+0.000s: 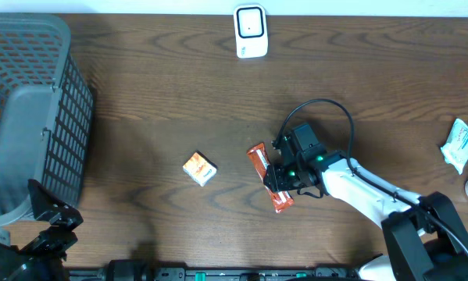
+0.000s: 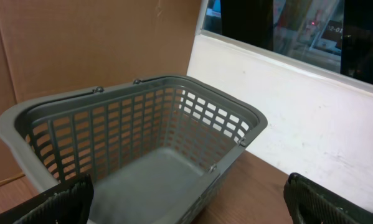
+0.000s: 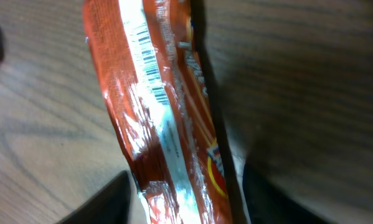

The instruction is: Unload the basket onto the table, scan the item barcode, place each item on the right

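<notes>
Right, right gripper [image 1: 276,183] is straddling the orange snack bar [image 1: 258,161] right of table centre (can't tell if clamped). Wrapper's looking light, crinkly, slippery: pinching mid-length, leaving the barcode [image 3: 150,71] uncovered. Left gripper [image 2: 195,205] is sitting wide open.

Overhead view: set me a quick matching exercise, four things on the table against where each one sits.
Things:
1. grey basket
2. white scanner
3. orange packet
4. white pouch

Places:
A. right edge of the table
B. left edge of the table
C. top edge of the picture, middle
D. under the right pincer

Pairs: 1-B, 2-C, 3-D, 4-A
</notes>
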You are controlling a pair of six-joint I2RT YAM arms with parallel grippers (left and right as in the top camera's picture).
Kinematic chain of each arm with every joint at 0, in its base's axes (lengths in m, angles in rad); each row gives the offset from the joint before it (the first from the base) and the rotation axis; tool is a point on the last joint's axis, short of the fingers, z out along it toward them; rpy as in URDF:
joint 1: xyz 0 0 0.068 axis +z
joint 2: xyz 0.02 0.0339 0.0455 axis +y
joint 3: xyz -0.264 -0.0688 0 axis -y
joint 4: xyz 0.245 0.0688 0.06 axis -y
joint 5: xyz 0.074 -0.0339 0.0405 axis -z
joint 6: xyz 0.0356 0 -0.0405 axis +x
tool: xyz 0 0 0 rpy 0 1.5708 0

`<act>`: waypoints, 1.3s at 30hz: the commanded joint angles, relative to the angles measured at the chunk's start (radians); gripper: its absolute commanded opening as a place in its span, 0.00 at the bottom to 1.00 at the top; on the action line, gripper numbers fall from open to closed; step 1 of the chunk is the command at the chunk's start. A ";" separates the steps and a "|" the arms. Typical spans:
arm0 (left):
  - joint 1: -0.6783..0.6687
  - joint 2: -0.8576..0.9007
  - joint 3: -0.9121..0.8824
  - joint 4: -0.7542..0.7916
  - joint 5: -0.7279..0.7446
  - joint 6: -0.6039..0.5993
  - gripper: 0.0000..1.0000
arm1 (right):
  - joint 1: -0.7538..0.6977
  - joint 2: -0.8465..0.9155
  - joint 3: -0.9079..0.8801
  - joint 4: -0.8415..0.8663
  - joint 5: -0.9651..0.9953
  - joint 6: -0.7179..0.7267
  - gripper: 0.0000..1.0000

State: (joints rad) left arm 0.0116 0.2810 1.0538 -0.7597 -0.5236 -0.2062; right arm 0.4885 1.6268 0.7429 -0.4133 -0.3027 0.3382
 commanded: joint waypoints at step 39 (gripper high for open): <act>0.002 -0.007 -0.004 0.000 -0.009 0.002 0.98 | 0.016 -0.317 0.164 -0.248 -0.243 -0.404 0.01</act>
State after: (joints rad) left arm 0.0116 0.2810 1.0538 -0.7597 -0.5236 -0.2062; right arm 0.4885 1.3392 0.8955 -0.6621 -0.5003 0.0200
